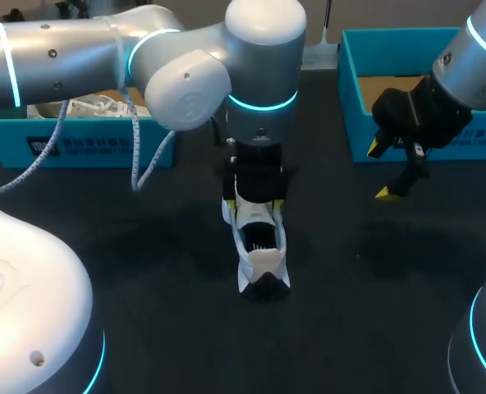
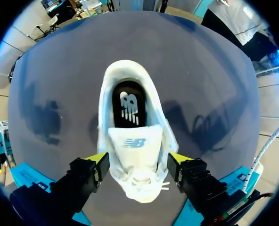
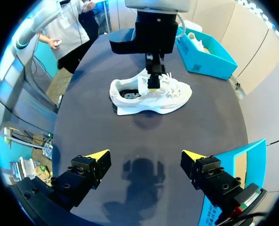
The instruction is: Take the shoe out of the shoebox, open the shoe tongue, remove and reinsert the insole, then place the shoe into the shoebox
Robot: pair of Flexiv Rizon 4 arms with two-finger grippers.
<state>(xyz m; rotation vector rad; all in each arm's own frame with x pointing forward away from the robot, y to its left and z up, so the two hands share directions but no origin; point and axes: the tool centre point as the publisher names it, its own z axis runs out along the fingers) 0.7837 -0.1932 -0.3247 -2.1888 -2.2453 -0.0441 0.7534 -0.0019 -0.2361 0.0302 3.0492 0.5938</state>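
Left wrist view: shoe (image 2: 135, 141) upright on surface (image 2: 215, 94), insole (image 2: 128, 107) seated. Left jaws spread astride laces, likely lined up for tongue. Right jaws spread, empty, parked clear near box (image 1: 347, 90).

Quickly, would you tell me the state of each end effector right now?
Left end effector: open, straddling the white sneaker.
Right end effector: open, empty.

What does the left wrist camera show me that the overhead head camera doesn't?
Only the left wrist view looks into the shoe at its dark insole. Only the head view shows the right hand, open, and the insides of both blue shoeboxes. Both show the white shoe on the dark table under the left hand.
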